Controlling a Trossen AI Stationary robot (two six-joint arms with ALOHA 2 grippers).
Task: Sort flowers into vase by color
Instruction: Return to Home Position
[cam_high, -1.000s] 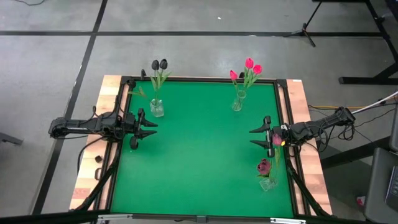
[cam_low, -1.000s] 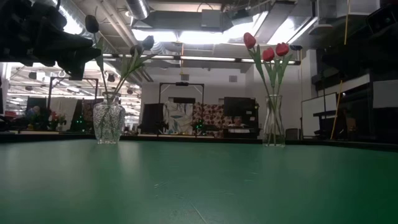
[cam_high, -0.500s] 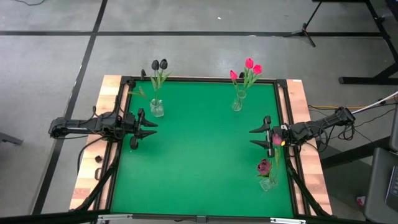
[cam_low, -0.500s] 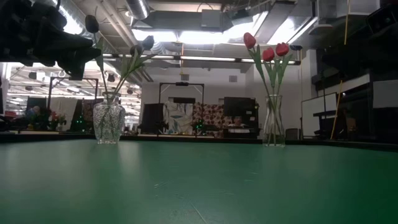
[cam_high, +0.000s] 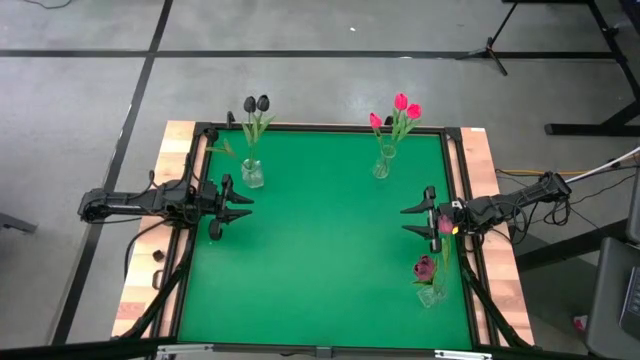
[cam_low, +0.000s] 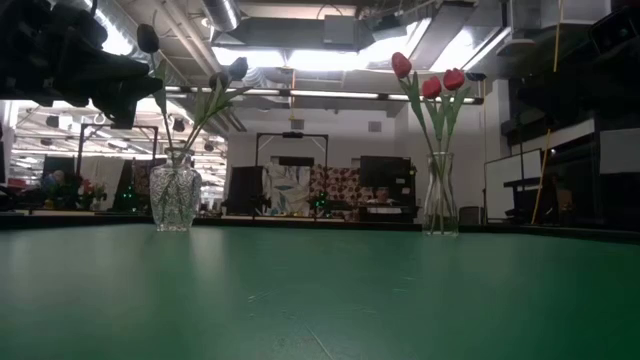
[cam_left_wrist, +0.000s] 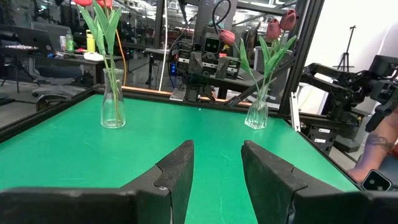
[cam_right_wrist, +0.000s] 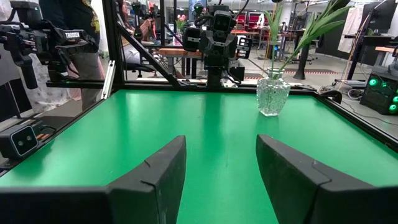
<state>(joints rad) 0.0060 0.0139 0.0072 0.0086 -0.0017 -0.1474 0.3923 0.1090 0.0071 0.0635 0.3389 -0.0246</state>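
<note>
At the table's (cam_high: 320, 250) two sides, the left gripper (cam_high: 241, 206) and right gripper (cam_high: 406, 220) hang open and empty.
From above, black flowers (cam_high: 256, 104) stand top left, pink-red flowers (cam_high: 400, 108) top right, and maroon flowers (cam_high: 428, 265) bottom right, just beside the right arm. At table height, only the black and pink-red bunches show, upright. Each wrist camera shows its own fingers spread over bare table. Likely risk: the right arm, swinging home, clips the maroon stems and tips their vase (cam_high: 431, 293).
</note>
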